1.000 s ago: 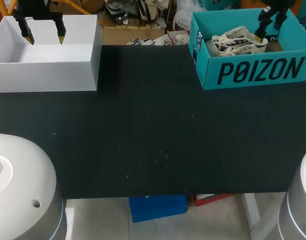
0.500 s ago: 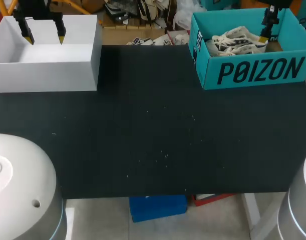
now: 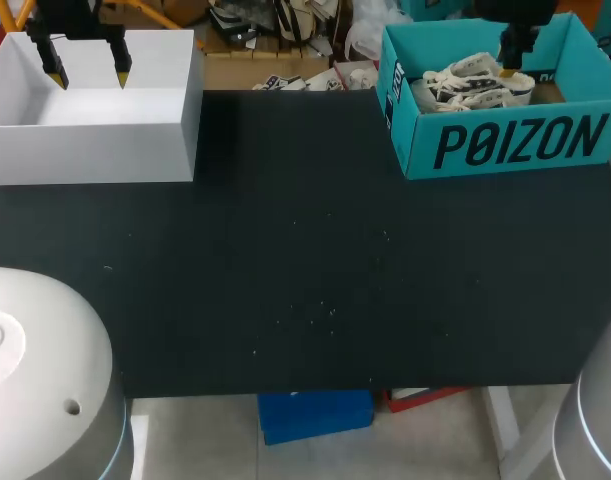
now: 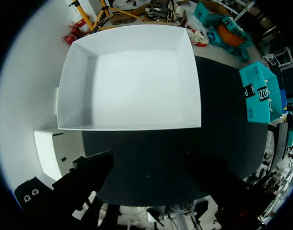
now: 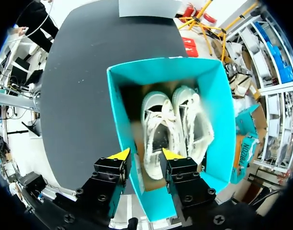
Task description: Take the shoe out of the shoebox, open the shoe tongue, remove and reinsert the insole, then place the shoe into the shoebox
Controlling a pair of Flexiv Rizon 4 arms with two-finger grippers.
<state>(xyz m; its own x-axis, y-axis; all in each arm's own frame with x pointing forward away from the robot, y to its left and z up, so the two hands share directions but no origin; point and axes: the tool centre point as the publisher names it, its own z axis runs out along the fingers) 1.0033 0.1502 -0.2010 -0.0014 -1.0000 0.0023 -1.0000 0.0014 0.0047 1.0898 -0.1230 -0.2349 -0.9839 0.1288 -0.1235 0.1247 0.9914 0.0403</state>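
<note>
Shifted inward within the past second, our right gripper point(image 3: 509, 62) has left the right end of the shoebox point(image 3: 515, 140) and now hangs over the white shoes point(image 3: 472, 82) inside it; our left arm has not moved in that time.

We see the teal shoebox standing open at the far right corner of the black table point(image 3: 305, 280), its printed long wall facing the near edge. The shoes lie side by side on the floor of the shoebox point(image 5: 160, 69), laces and openings turned upward, one along each long wall.

From the wrist we look straight down past the right gripper point(image 5: 145, 154). Its two yellow tips are spread apart and hold nothing. One tip shows against the table point(image 5: 74, 96) just outside a long wall of the box, the other against the end of the nearer of the two shoes point(image 5: 158, 129), with the wall's rim running between them. We cannot tell how high above the shoes the tips hang.

At the far left corner of the table stands a white box point(image 3: 95, 150), open on top. Our left gripper point(image 3: 88, 75) hangs above that box, fingers parted and holding nothing. Its wrist camera looks down into the white box point(image 4: 136, 86) and onto the table point(image 4: 151, 163) beside it.
</note>
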